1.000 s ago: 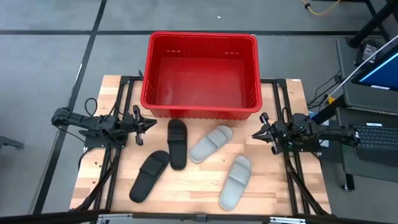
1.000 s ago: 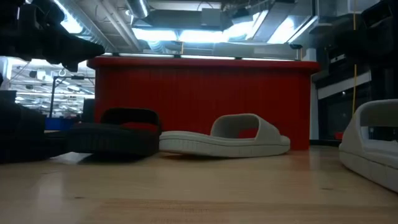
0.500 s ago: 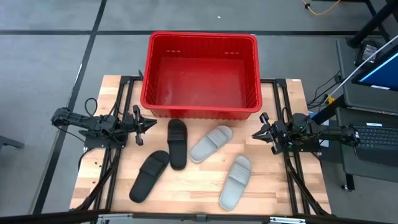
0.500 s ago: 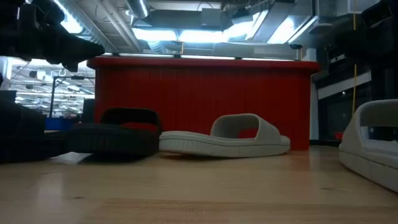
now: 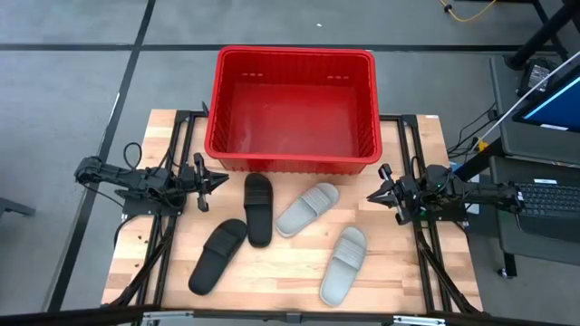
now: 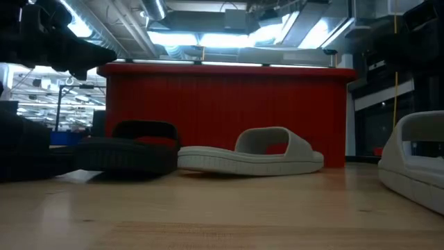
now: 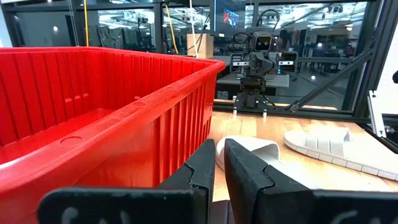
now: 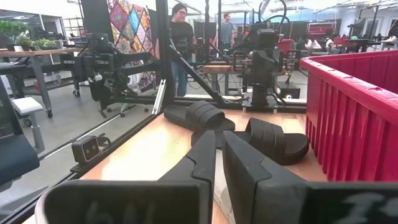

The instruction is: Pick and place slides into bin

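Note:
The red bin (image 5: 294,109) stands empty at the table's far middle. In front of it four slides rest sole-down on the wood: a black one (image 5: 258,208), a second black one (image 5: 217,255), a grey one (image 5: 308,209) and a second grey one (image 5: 343,264). My left gripper (image 5: 210,178) hovers left of the slides, shut and empty; its own view (image 7: 219,149) looks along the bin's wall (image 7: 106,124) toward a grey slide (image 7: 249,149). My right gripper (image 5: 373,194) hovers right of the slides, shut and empty, facing the black slides (image 8: 277,140).
The bin's front wall (image 6: 222,114) stands just behind the slides. Bare wood lies along the table's near edge (image 5: 272,294). Dark arm frames run along both table sides (image 5: 163,244). People stand in the room beyond the table (image 8: 183,37).

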